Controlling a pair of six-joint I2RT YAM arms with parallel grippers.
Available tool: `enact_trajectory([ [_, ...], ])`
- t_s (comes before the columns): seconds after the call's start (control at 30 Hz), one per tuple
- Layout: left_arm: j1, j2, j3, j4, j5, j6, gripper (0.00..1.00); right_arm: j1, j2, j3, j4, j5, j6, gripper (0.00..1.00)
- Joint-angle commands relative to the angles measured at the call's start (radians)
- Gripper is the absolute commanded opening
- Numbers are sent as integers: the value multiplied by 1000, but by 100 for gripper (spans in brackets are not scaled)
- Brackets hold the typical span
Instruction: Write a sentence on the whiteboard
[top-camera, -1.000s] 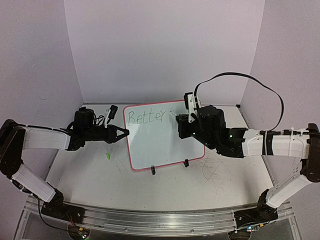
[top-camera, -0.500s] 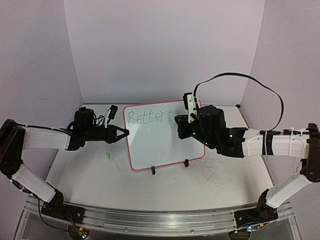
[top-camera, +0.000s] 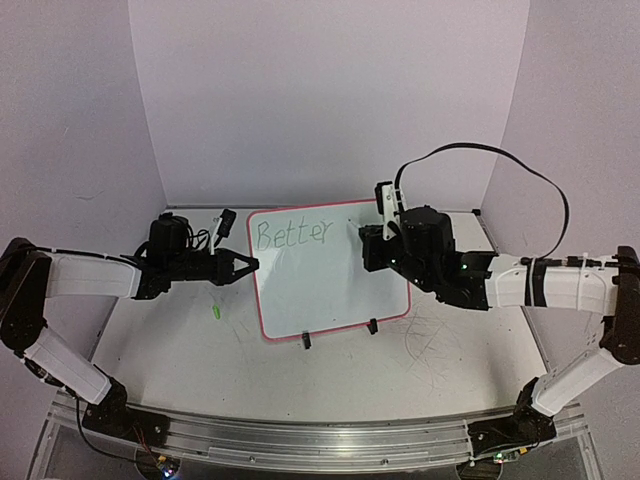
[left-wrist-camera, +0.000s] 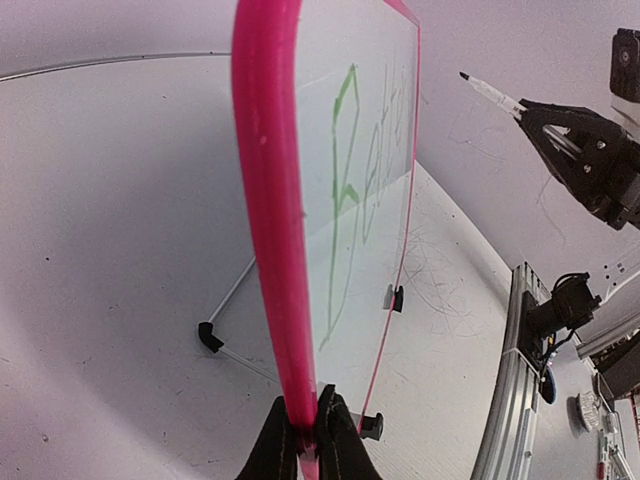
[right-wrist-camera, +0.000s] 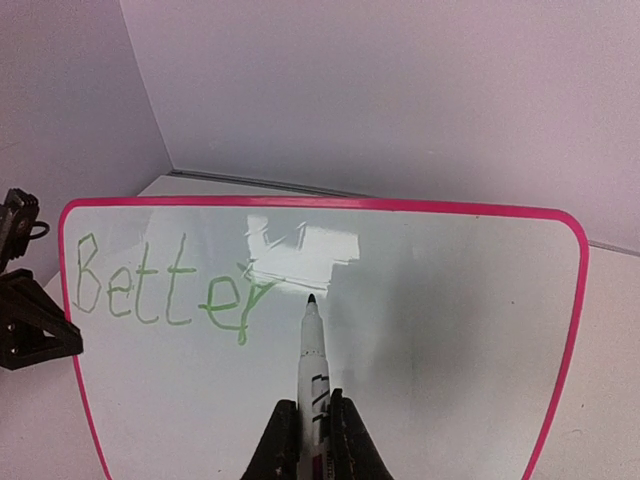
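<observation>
The left tool (left-wrist-camera: 308, 442) is pinching the left rim of the board (top-camera: 330, 290), its jaws closed tight on the pink edge, and is bracing the board, which is standing on its feet on the desk (top-camera: 180, 345) between the two tools. Rightward from that grip, the green word "Better" (right-wrist-camera: 160, 293) is running along the top line toward the right tool (right-wrist-camera: 308, 425). That tool is clamping the marker (right-wrist-camera: 313, 345) between nearly closed jaws. The marker's long axis is pointing straight ahead out of the tool, at the board's face. Its tip is sitting just right of the final "r". In the left wrist view it is hanging clear of the surface, not touching. Blank white is lying ahead of the tip and to its right, so the right arm, the nearer one, probably only needs to press forward to start the next word there.
</observation>
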Motion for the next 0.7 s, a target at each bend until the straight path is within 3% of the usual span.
enact_trajectory([
  [0.0,-2,30,35,-29,-92,58,0,-23,13,55,-13,23,20,0],
  [0.67,-4,33,35,-31,-94,66,0,-64,71,72,-36,41,79,0],
])
